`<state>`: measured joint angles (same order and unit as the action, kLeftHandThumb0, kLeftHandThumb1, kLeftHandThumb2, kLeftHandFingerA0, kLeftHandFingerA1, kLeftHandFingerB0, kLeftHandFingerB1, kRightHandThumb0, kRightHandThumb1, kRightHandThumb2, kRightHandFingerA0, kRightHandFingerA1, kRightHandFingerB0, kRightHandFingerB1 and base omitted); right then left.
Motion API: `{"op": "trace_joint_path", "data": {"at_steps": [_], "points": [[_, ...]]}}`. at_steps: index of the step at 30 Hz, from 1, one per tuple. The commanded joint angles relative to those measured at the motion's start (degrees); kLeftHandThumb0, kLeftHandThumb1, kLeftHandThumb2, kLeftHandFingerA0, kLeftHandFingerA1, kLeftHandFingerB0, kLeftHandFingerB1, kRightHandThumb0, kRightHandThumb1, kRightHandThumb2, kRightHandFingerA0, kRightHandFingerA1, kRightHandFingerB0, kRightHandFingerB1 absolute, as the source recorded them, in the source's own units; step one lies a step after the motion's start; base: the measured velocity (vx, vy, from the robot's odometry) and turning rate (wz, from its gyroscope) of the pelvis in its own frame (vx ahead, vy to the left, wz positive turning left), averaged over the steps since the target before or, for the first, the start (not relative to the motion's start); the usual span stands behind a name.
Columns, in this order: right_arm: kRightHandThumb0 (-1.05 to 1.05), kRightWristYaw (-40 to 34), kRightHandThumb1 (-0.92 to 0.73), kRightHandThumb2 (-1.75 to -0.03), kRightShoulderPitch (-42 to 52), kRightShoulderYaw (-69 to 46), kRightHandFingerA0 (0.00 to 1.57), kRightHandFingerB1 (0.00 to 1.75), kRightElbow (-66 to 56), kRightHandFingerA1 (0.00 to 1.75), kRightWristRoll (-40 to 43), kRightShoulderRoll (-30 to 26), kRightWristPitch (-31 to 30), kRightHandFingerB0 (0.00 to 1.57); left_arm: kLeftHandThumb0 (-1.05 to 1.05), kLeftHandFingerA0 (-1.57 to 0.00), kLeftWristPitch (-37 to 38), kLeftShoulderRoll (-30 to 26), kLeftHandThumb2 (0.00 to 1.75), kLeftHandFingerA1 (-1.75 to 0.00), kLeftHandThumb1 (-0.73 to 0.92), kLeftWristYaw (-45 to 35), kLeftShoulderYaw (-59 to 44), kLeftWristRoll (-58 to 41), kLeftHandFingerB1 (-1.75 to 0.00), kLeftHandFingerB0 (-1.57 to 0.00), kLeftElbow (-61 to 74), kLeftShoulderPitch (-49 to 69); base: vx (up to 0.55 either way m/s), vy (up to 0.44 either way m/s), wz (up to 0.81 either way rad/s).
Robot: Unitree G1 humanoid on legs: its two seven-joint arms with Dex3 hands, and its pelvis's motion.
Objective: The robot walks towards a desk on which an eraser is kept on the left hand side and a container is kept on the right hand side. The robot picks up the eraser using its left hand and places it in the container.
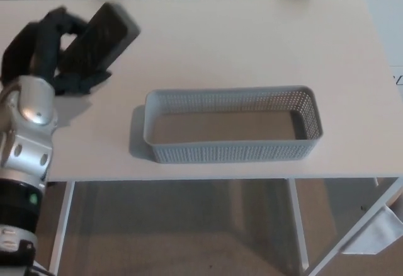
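The left hand (47, 49) pinches the dark eraser (101, 36) up in the air, left of the gray container (233, 153), which looks empty. It should carry the eraser right, over the container's middle, then go low before letting go.
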<state>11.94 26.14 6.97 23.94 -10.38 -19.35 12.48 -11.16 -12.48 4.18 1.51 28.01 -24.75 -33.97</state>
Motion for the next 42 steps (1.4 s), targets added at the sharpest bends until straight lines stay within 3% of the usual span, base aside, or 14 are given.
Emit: {"op": "trace_joint_path", "data": {"at_steps": [1,6,8,12,20,21,24,26,28,29,36,40,41,42], "points": [[-0.44,0.46,-0.54,-0.56,-0.17,0.42,0.82,0.51,-0.65,0.52,-1.03,-1.19,-0.86,0.71,-0.21,-0.81,-3.14,1.36,0.64,-1.60,0.83,-6.08,4.97,-0.31,-1.17,-0.70,15.73,2.58,0.00,0.000,0.00],[-0.43,0.88,-0.54,-0.56,0.13,0.54,0.81,0.50,-0.93,0.52,-1.02,-1.40,-1.04,0.71,-0.18,-0.70,-7.89,3.32,0.57,-1.70,0.82,-12.07,12.67,3.04,-1.21,-0.65,28.03,2.21,0.00,0.000,0.00],[-0.42,0.94,-0.54,-0.56,-0.04,0.74,0.81,0.50,-0.10,0.52,-1.09,-1.48,-0.48,0.71,-0.11,-0.71,-9.27,4.43,0.60,-1.56,0.75,-13.42,14.95,3.10,-0.89,-0.75,28.64,1.31,0.00,0.000,0.00],[-0.42,0.88,-0.54,-0.56,0.49,0.82,0.83,0.50,-0.51,0.52,-1.16,-1.79,-0.20,0.72,-0.14,-0.71,-10.38,5.39,0.61,-1.60,0.77,-14.61,17.58,2.04,-0.76,-0.76,26.78,0.21,0.00,0.000,0.00],[-0.42,0.96,-0.53,-0.55,0.17,1.42,0.83,0.50,-0.93,0.52,-1.46,-2.17,-1.15,0.72,-0.20,-0.70,-12.46,6.91,0.61,-1.67,0.80,-15.56,20.36,1.07,-0.85,-0.73,23.08,-0.66,0.00,0.000,0.00],[-0.42,0.93,-0.53,-0.55,0.24,1.49,0.83,0.50,-1.08,0.52,-1.60,-2.29,-1.15,0.72,-0.21,-0.72,-12.98,7.15,0.62,-1.65,0.79,-15.88,20.43,0.76,-0.58,-0.70,22.68,-0.53,0.00,0.000,0.00],[-0.42,1.37,-0.54,-0.56,0.01,1.58,0.82,0.50,-1.18,0.52,-1.39,-2.40,-1.42,0.72,-0.13,-0.74,-13.97,7.96,0.63,-1.62,0.83,-16.15,20.09,0.21,-0.56,-0.71,21.36,-0.33,0.00,0.000,0.00],[-0.43,1.33,-0.54,-0.56,-0.02,1.58,0.82,0.50,-1.10,0.52,-1.35,-2.34,-1.40,0.72,-0.13,-0.73,-13.27,8.05,0.61,-1.67,0.84,-15.94,20.25,0.16,-0.89,-0.69,19.79,0.00,0.00,0.000,0.00],[-0.42,1.47,-0.54,-0.56,0.03,1.49,0.83,0.50,-1.12,0.52,-1.07,-2.24,-1.19,0.72,-0.17,-0.70,-14.07,7.98,0.61,-1.65,0.84,-16.22,20.38,0.48,-0.70,-0.66,18.24,-0.17,0.00,0.000,0.00],[-0.42,1.54,-0.54,-0.56,0.13,1.49,0.82,0.50,-1.35,0.52,-1.07,-2.28,-1.27,0.71,-0.17,-0.71,-13.66,7.75,0.63,-1.63,0.83,-16.18,20.23,0.38,-0.95,-0.62,17.34,-0.25,0.00,0.000,0.00],[-0.43,1.51,-0.55,-0.56,-0.12,1.70,0.83,0.50,-1.54,0.51,-1.72,-2.65,-1.28,0.72,-0.16,-0.72,-12.61,6.58,0.64,-1.61,0.80,-15.72,18.73,-0.29,-1.27,-0.60,13.10,-0.35,0.00,0.000,0.00],[-0.43,1.34,-0.54,-0.56,-0.05,1.73,0.83,0.50,-2.38,0.52,-1.98,-2.56,-2.34,0.72,-0.16,-0.88,-12.26,5.48,0.68,-1.35,0.80,-17.25,18.33,-0.94,-0.74,-0.82,11.05,-0.87,0.00,0.000,0.00],[-0.43,1.59,-0.54,-0.56,-0.22,1.76,0.83,0.50,-2.25,0.51,-1.91,-2.59,-2.51,0.72,-0.32,-0.96,-13.18,4.69,0.61,-0.79,0.72,-18.84,18.91,-0.54,-0.44,-0.57,10.84,-1.43,0.00,0.000,0.00],[-0.43,1.79,-0.55,-0.56,-0.30,1.74,0.81,0.50,-2.19,0.51,-1.73,-2.56,-2.74,0.71,-0.54,-0.66,-14.41,3.86,0.60,-0.52,0.63,-21.37,19.55,-0.59,-0.32,-0.27,11.28,-1.82,0.00,0.000,0.00]]}}
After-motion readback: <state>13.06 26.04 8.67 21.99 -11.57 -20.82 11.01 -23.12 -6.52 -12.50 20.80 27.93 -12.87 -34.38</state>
